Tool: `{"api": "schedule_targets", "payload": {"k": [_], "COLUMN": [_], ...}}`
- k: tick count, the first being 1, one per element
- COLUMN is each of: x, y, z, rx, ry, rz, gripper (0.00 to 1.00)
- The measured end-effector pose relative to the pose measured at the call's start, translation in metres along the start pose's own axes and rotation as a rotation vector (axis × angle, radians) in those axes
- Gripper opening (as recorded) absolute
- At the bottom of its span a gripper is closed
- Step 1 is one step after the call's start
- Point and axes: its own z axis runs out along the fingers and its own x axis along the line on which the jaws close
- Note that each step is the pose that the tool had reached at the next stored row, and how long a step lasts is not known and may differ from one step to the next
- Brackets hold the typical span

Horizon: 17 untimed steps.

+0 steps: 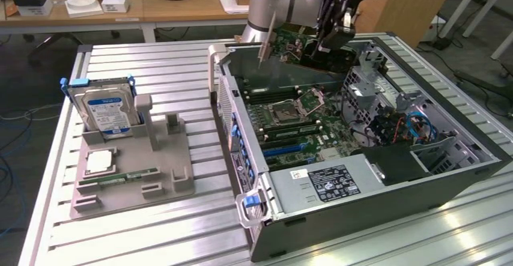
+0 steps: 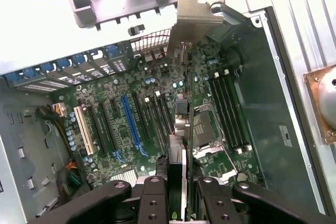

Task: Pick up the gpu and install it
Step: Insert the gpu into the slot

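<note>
The tool (image 1: 333,35) is closed narrowly on the gpu (image 1: 301,53), its two fingers pinching the flat faces of the card near its upper edge; in the wrist view the tool (image 2: 178,182) looks straight down the board, with the gpu (image 2: 181,124) seen edge-on and its silvery metal bracket (image 2: 197,17) at the far end. The card hangs in the air above the open computer case (image 1: 449,176), well clear of the motherboard (image 2: 131,114) and its long blue expansion slot (image 2: 131,121); it touches nothing below it. On the tabletop (image 1: 144,236), towards the exterior view's left, the grey fixture (image 1: 152,188) carries the hard drive (image 1: 108,110), upright, and a green RAM stick (image 1: 128,175), lying flat.

Judged from its build, the card is light and stiff but fragile; its thin board would flex or crack under a skewed push, and its connector edge and small parts should not be squeezed. The best hold looks to be what it has now: across the bare faces near the top edge, away from the contacts; the bracket end is likely heavier, so a grip off centre may let it tilt.
</note>
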Motion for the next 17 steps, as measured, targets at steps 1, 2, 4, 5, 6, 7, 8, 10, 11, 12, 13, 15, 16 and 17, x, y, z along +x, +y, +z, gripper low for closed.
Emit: {"api": "schedule_targets", "payload": {"k": [1,2,4,5,6,7,8,10,11,12,13,15,16,17], "x": [0.0,0.0001,0.0001,0.0001,0.0001,0.0001,0.0001,0.0001,0.0002,0.0002,0.0002,0.0001,0.0002,0.0002], "y": [0.0,0.0,0.0,-0.0001,-0.0001,-0.0001,0.0,-0.0001,-0.0001,0.0,-0.0001,-0.0001,-0.0001,-0.0001], "z": [0.0001,0.0001,0.0001,0.0001,0.0001,0.0001,0.0001,0.0001,0.0002,0.0002,0.0002,0.0001,0.0002,0.0003], "rx": [-0.0042,-0.0072,-0.0117,-0.0125,-0.0132,-0.014,-0.0148,-0.0165,-0.0172,-0.0181,-0.0188,-0.0167,-0.0118,-0.0064], "ry": [0.0002,0.0008,0.0015,0.0016,0.0017,0.0019,0.002,0.0024,0.0027,0.0033,0.004,0.0052,0.005,0.0046], "rz": [-0.034,-0.059,-0.096,-0.102,-0.108,-0.115,-0.121,-0.135,-0.143,-0.15,-0.158,-0.177,-0.189,-0.2], "gripper": [0.27,0.27,0.27,0.27,0.27,0.27,0.27,0.27,0.27,0.27,0.27,0.27,0.27,0.27]}}
